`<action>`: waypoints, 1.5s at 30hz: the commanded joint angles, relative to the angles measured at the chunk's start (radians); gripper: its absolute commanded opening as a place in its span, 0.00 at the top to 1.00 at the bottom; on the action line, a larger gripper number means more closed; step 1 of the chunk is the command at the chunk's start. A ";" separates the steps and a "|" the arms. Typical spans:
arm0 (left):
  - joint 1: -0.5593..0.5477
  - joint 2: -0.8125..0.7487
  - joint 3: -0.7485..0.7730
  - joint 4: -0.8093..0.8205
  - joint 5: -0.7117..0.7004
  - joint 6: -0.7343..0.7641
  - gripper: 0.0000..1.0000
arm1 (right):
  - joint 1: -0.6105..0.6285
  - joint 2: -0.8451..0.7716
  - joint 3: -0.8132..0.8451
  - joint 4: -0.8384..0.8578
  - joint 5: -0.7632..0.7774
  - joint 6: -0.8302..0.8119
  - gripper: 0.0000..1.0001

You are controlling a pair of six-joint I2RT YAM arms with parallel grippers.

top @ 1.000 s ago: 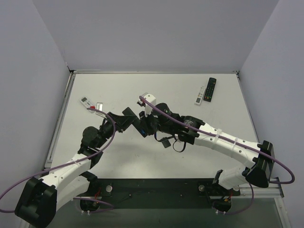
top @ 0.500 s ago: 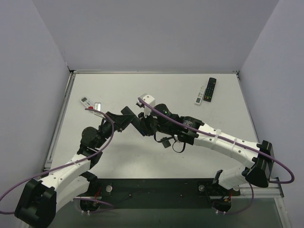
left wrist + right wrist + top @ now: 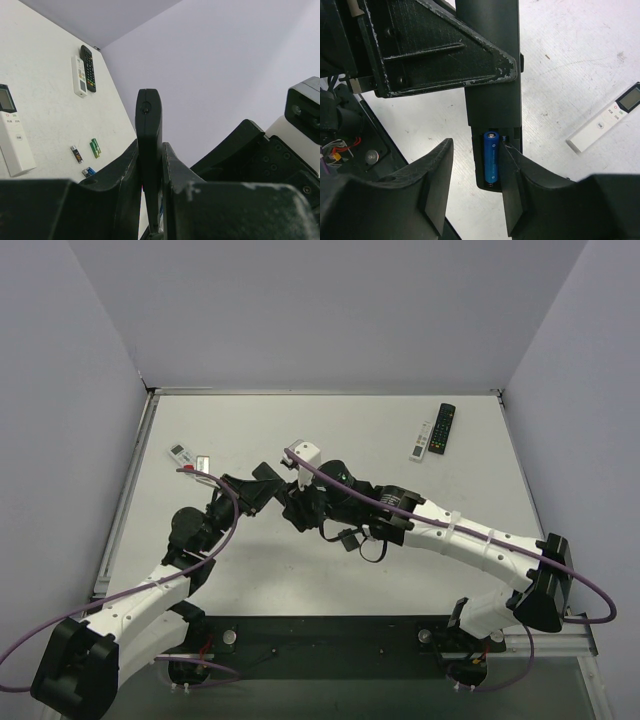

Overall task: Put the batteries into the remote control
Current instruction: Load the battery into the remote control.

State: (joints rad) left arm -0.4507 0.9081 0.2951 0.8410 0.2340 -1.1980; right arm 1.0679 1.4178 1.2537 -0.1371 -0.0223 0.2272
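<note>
My left gripper (image 3: 149,147) is shut on a black remote control (image 3: 149,120) and holds it edge-on above the table; it sits mid-table in the top view (image 3: 272,485). In the right wrist view the remote's (image 3: 492,60) back faces me with the battery bay open. One blue battery (image 3: 491,157) lies in the bay's left slot. My right gripper (image 3: 474,150) is open, its fingers astride the remote's end, the right finger against the battery's side; in the top view it (image 3: 295,508) meets the left gripper. Loose batteries lie on the table: green (image 3: 95,148), dark (image 3: 76,154), blue (image 3: 88,172).
A white remote (image 3: 421,440) and a black remote (image 3: 443,428) lie at the far right. Another white remote (image 3: 181,454) lies at the far left with a small flat piece (image 3: 206,462) beside it. A white remote with a display (image 3: 12,135) lies near the loose batteries.
Both grippers, together with the held remote, have stayed almost in place. The right gripper has opened a little.
</note>
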 commanded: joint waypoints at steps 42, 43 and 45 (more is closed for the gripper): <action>0.035 0.064 0.200 -0.005 0.344 0.005 1.00 | -0.105 -0.200 0.039 -0.205 -0.511 -0.856 0.55; 0.035 0.066 0.205 -0.014 0.349 0.006 1.00 | -0.105 -0.195 0.047 -0.205 -0.519 -0.861 0.55; 0.035 0.063 0.210 -0.022 0.357 0.014 1.00 | -0.108 -0.181 0.053 -0.208 -0.522 -0.871 0.56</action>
State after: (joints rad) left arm -0.4217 0.9764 0.4480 0.8169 0.5484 -1.2110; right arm 0.9668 1.2160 1.2877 -0.3378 -0.4397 -0.5640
